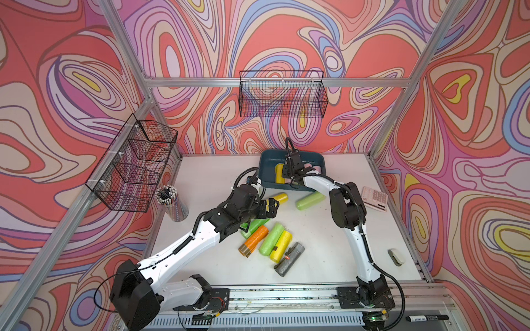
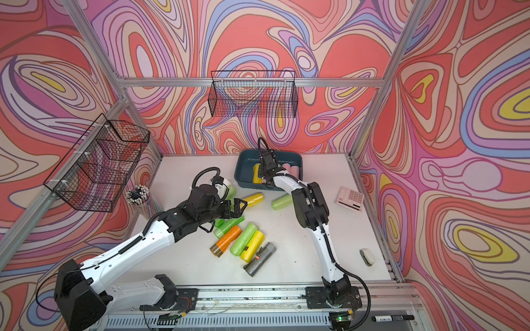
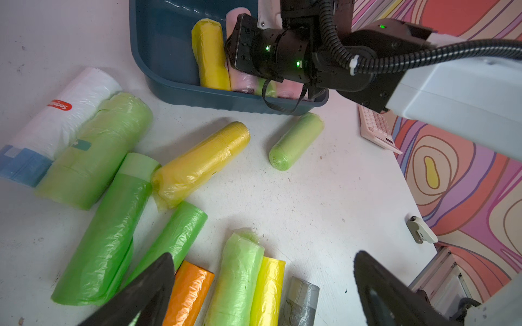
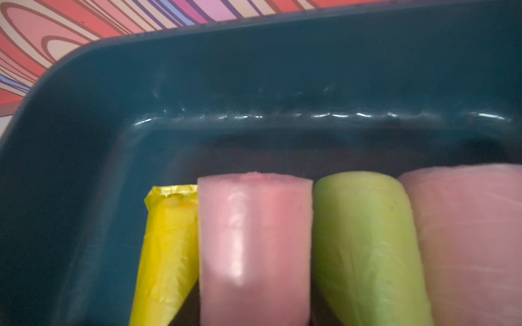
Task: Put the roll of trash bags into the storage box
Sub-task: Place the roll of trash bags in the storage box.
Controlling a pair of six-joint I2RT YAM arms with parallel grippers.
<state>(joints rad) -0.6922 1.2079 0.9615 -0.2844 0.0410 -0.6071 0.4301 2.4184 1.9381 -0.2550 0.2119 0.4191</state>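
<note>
The dark teal storage box [image 1: 265, 160] [image 2: 243, 160] [image 3: 147, 56] [image 4: 254, 70] stands at the table's back. My right gripper [image 1: 284, 176] [image 2: 262, 174] reaches down into it, shut on a pink roll of trash bags [image 4: 254, 240] [image 3: 240, 79]; its fingers are hidden. In the box the pink roll lies between a yellow roll [image 4: 166, 248] and a green roll [image 4: 364, 248], with another pink roll [image 4: 474, 240] beyond. My left gripper [image 1: 271, 207] [image 2: 239, 207] [image 3: 262, 255] hangs open over a pile of loose rolls, holding nothing.
Loose on the table are a yellow roll [image 1: 278, 197], a light green roll [image 1: 309, 200], and orange [image 1: 253, 240], green, yellow and grey [image 1: 289, 258] rolls. A pink calculator [image 1: 374, 197] sits right, a pencil cup [image 1: 172, 203] left. Wire baskets [image 1: 281, 94] [image 1: 134, 163] hang on the walls.
</note>
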